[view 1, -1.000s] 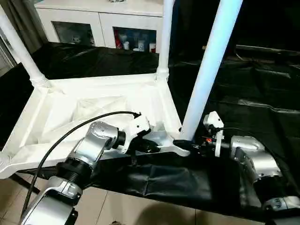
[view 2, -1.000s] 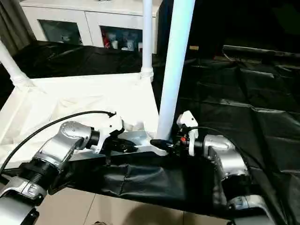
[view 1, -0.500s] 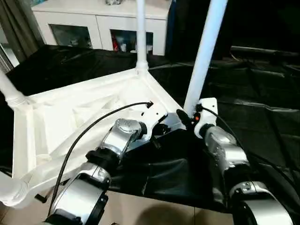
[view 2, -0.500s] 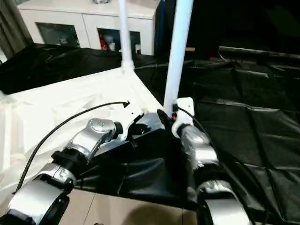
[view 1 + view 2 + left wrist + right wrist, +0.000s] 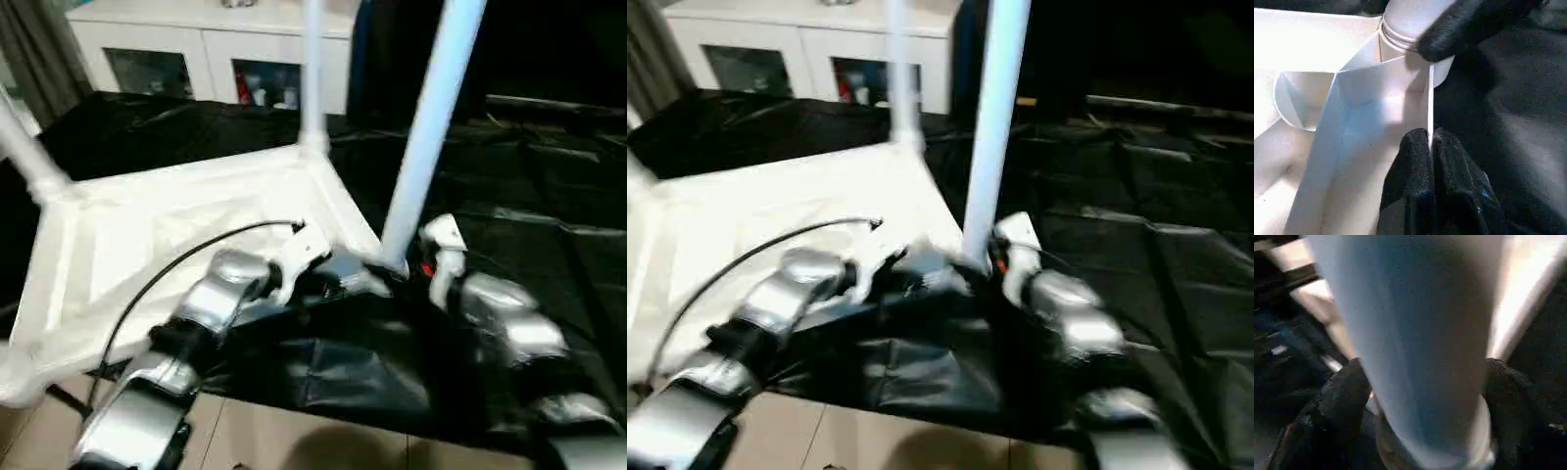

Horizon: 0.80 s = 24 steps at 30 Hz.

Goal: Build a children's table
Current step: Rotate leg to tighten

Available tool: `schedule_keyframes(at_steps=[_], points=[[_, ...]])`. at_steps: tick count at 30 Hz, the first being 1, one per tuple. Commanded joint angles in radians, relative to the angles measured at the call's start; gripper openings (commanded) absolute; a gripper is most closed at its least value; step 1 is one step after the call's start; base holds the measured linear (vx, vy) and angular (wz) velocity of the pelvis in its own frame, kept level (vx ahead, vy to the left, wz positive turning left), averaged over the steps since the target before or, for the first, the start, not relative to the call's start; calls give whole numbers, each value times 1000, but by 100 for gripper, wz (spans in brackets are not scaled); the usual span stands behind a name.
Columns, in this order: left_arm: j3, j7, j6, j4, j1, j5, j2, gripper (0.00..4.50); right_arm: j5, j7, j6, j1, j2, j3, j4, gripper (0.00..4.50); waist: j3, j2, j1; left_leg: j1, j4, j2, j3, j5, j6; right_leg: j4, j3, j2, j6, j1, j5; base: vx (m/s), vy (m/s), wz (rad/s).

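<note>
Table top (image 5: 186, 220) lay upside down on black sheet (image 5: 549, 215), ribbed underside up, w/ white cabinet (image 5: 211, 49) behind it. Two legs stood upright in far corner sockets: one at far-left corner (image 5: 24, 147), one at far-right corner (image 5: 313, 69). Third leg (image 5: 431, 117) stood nearly upright, tilted slightly, w/ its foot at near-right corner socket (image 5: 377, 279).

L gripper (image 5: 1430, 147) was clenched on thin edge wall of table top (image 5: 1366, 78), just beside that corner socket; fingers (image 5: 1410, 171) pressed together w/ the rim between them. Black cable (image 5: 186, 259) arced over L forearm.

R gripper (image 5: 1422, 396) straddled base of third leg (image 5: 1415, 323), one black finger (image 5: 1337, 406) on each side of tube. Whether the pads actually pressed the tube or stood just off it: couldn't tell. R forearm (image 5: 505, 328) was held above the sheet to the right of the leg.
</note>
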Motion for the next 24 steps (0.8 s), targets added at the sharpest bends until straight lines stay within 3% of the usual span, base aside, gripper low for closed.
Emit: schedule_keyframes(at_steps=[1, 7, 9, 16, 19, 21, 24], points=[[-10, -59, -8, -44, 11, -54, -7, 0, 8, 62, -1, 7, -17, 21, -22, 364, -57, -19, 2, 18, -66, 64, -22, -198, 105, -71, 42, -64, -243, 45, -206, 0, 0, 0], [-18, -116, 33, -120, 51, -63, 29, 0, 16, 156, 18, 24, -65, 35, -54, 325, -59, -18, 7, 16, -66, 63, -23, -183, 97, -67, 43, -63, -245, 46, -188, 0, 0, 0], [-18, -118, 36, -126, 53, -64, 31, 0, 17, 157, 21, 24, -65, 37, -57, 296, -59, -18, 6, 16, -66, 62, -23, -176, 99, -67, 43, -63, -244, 46, -184, 0, 0, 0], [-4, -62, 30, -119, 46, -49, 21, 0, 12, 105, 37, 26, -23, 34, -49, 257, -59, -17, 4, 18, -66, 61, -24, -189, 89, -70, 43, -63, -241, 44, -201, 0, 0, 0], [19, 32, 36, -77, 21, -33, -12, 0, -27, -33, 32, 23, 13, 23, -8, 255, -58, -17, -1, 17, -69, 60, -26, -196, 75, -72, 44, -63, -232, 43, -222, 0, 0, 0], [52, 166, 26, -5, -24, -16, -64, 0, -79, -229, 11, 13, 63, 6, 63, 254, -58, -17, -7, 20, -68, 56, -25, -199, 57, -77, 44, -64, -221, 41, -247, 0, 0, 0], [68, 242, 23, 42, -53, -8, -96, 0, -88, -344, 27, 5, 101, -14, 97, 253, -57, -18, -13, 21, -70, 53, -28, -221, 43, -83, 43, -64, -208, 42, -288, 0, 0, 0]])
